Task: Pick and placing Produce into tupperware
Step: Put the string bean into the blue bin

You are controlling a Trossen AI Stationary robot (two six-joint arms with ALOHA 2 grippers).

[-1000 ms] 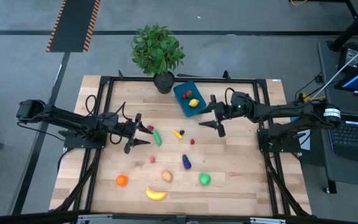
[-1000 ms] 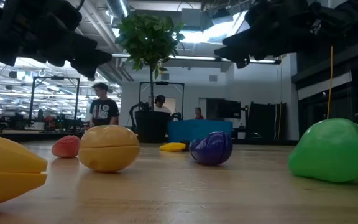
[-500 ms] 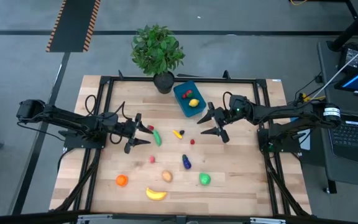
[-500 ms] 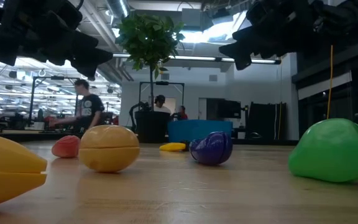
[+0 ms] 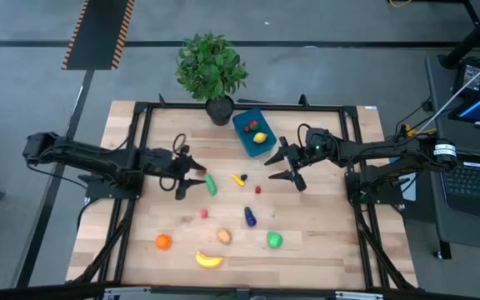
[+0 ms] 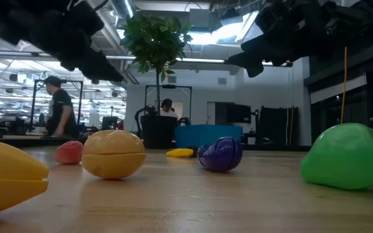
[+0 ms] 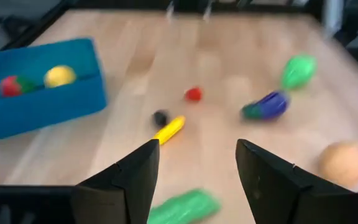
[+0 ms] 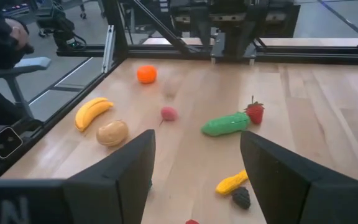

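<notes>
Pale wood-plank table (image 5: 323, 250) carries glossy plastic produce (image 5: 209, 260); rounded blue tupperware (image 5: 254, 133); left gripper (image 5: 192, 175) and right gripper (image 5: 278, 167) gape empty.

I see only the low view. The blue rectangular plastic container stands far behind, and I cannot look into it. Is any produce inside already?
Observer: Yes. From above, three pieces lie in the blue container: a yellow lemon, a small red fruit and a red-and-green one.
Operator: Both arms are only dark shapes overhead for me. Does one hold something?
Observer: No. The left gripper and the right gripper are both open and empty.
Operator: What lies nearest to the left one?
Observer: A green cucumber, just beside its fingertips.
</notes>
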